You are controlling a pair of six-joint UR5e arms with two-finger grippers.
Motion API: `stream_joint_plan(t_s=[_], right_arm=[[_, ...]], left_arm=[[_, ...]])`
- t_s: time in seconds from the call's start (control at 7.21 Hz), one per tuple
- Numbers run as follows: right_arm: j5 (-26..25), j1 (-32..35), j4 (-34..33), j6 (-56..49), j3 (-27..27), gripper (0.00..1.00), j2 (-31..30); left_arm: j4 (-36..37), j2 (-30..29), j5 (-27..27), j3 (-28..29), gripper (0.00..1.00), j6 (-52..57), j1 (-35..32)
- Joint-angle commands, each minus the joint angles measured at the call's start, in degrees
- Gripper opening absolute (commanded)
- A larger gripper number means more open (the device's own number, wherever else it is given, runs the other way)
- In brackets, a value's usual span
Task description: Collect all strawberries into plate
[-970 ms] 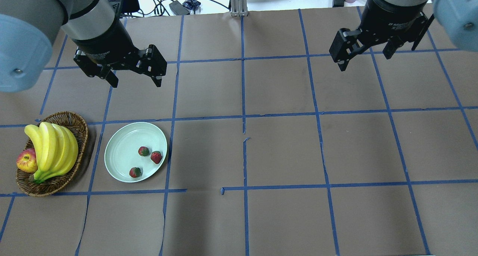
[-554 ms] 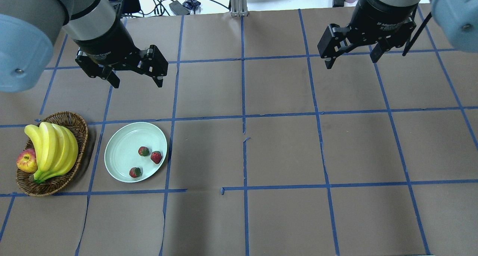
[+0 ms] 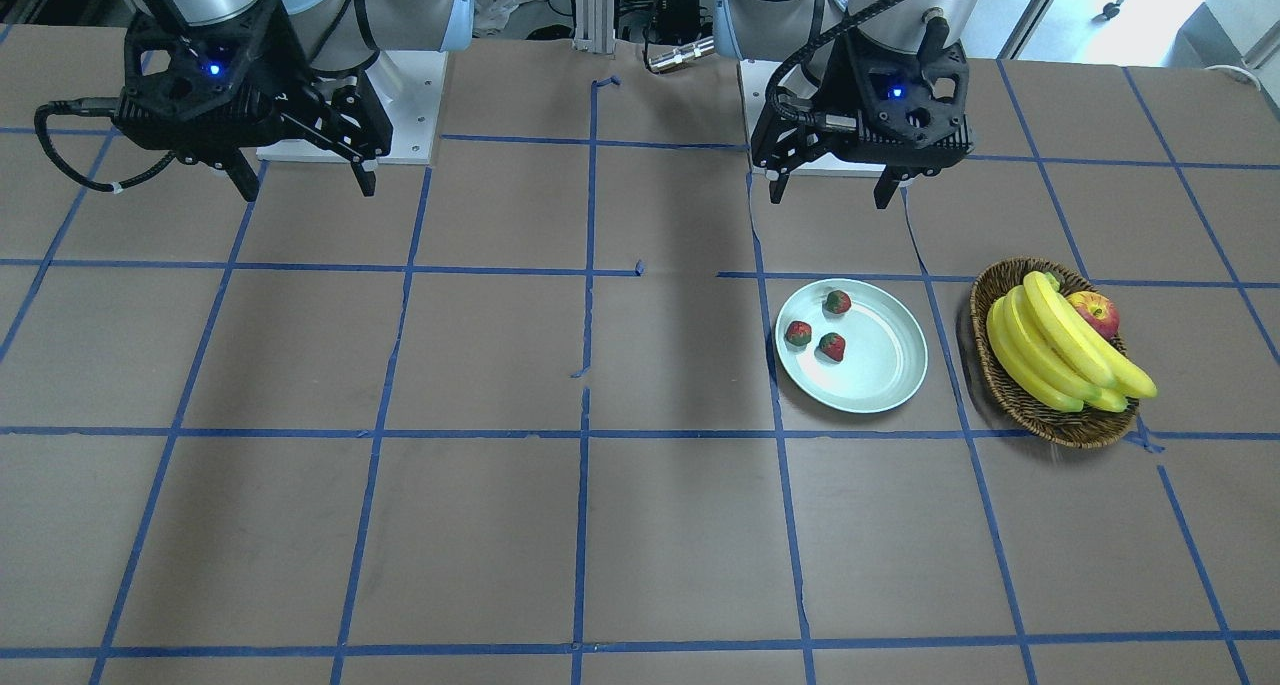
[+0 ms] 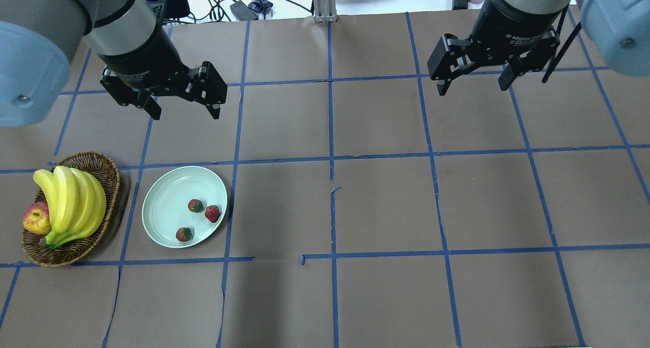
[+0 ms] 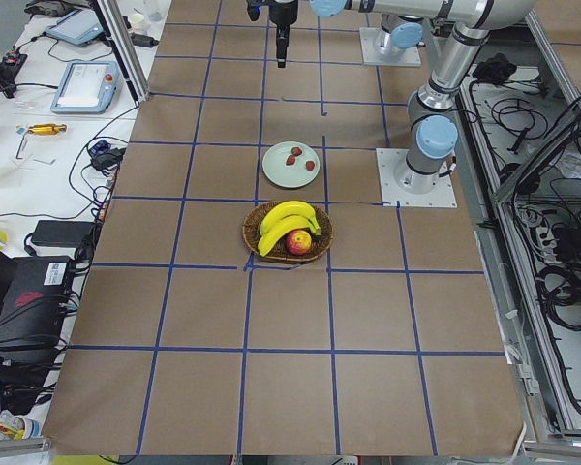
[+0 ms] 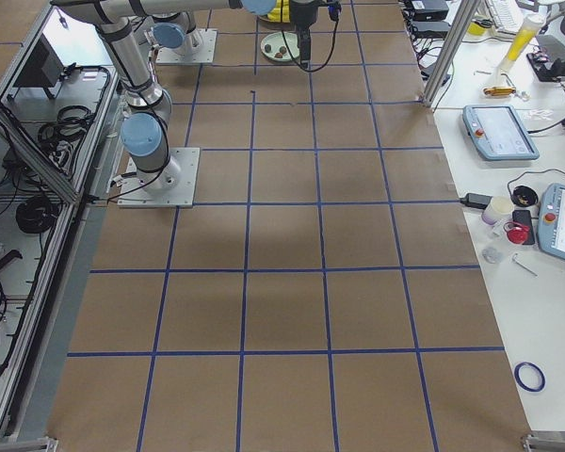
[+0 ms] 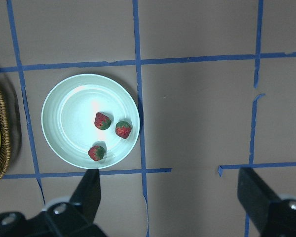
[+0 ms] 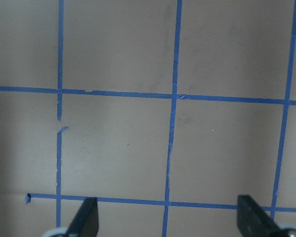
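- On the plate (image 4: 167, 200), toward its right half, lie all three strawberries (image 4: 195, 206), close together but not touching. No strawberry shows outside it, so the collecting looks finished.
- Just left of the plate, the basket (image 4: 96, 160) holds bananas (image 4: 71, 200) and an apple (image 4: 35, 220), which the task leaves alone.
- Left gripper (image 4: 185, 115) hangs above the table on the robot's side of the plate. Its jaws are spread wide, holding and touching nothing, and its wrist view shows the plate left of centre.
- Right gripper (image 4: 473, 89) hangs well apart from the plate, also spread wide and empty.
- Both likely sit raised and away from the fruit because nothing remains to pick.
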Motion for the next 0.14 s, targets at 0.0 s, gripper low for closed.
stream_joint_plan(t_s=[0.0], right_arm=[[-0.20,0.05,-0.03,-0.16,0.03,1.00,-0.07]], left_arm=[[0.00,0.06,0.08,0.00,1.00,0.01,0.00]])
